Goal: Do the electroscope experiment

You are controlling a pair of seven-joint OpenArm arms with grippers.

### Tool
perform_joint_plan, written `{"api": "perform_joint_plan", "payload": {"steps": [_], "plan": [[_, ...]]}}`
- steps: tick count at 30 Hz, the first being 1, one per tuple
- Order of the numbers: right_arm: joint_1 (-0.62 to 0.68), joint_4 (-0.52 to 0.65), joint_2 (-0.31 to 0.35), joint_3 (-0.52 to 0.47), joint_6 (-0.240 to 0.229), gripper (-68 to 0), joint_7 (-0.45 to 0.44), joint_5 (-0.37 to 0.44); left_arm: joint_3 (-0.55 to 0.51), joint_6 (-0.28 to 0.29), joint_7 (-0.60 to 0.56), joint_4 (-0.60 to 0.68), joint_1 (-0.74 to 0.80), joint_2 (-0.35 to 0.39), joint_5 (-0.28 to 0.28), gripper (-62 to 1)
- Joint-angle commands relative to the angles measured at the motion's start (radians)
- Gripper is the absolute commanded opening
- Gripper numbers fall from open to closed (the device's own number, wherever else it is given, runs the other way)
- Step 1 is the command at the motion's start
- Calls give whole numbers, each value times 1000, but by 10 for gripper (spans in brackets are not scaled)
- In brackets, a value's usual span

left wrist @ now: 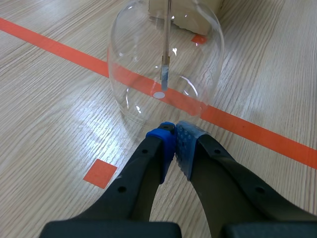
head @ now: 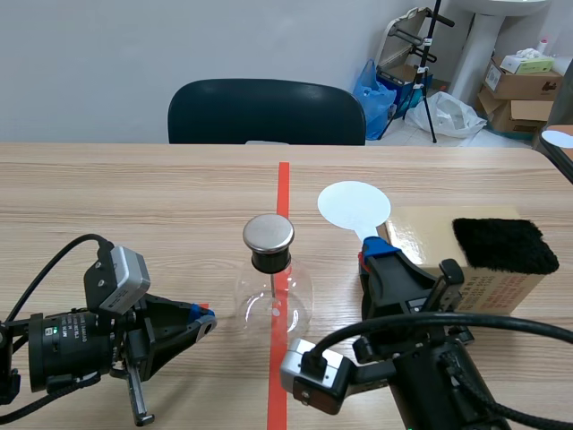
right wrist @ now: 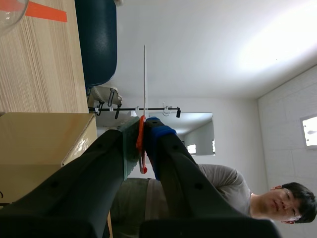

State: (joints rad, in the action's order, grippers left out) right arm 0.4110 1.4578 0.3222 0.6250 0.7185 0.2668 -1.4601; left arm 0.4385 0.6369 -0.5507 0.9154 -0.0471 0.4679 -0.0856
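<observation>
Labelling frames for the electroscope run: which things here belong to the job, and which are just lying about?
Job:
- glass flask with metal cap
- white disc, gripped in the right claw
- black fur pad, probably the rubbing cloth, on the box

Lying about:
- chair
- blue bag
- cardboard boxes

Grey camera box is mounted on the black left arm, thin black cable looped out. The left gripper is fitted with blue dotted pads. Silver camera box and thick black cables are carried on the black right arm. The right gripper is tipped with blue and grey-green pads.
</observation>
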Motion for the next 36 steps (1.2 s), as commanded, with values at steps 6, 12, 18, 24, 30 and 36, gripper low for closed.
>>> {"api": "perform_joint_plan", "payload": {"steps": [6, 12, 18, 24, 30, 36], "plan": [[-7, 14, 5, -2, 14, -664, -84, -1, 0, 2, -14, 19, -3, -8, 14, -592], [-7, 14, 5, -2, 14, -665, -198, -1, 0, 2, -14, 19, -3, -8, 14, -592], [-9, 14, 5, -2, 14, -664, -314, -1, 0, 2, -14, 19, -3, -8, 14, -592], [-9, 14, 5, -2, 14, -664, -357, -1, 0, 2, -14, 19, -3, -8, 14, -592], [-9, 14, 5, -2, 14, -665, -357, -1, 0, 2, -14, 19, -3, -8, 14, -592], [-9, 14, 5, -2, 14, -665, -357, -1, 0, 2, -14, 19, -3, -8, 14, -592]]}}
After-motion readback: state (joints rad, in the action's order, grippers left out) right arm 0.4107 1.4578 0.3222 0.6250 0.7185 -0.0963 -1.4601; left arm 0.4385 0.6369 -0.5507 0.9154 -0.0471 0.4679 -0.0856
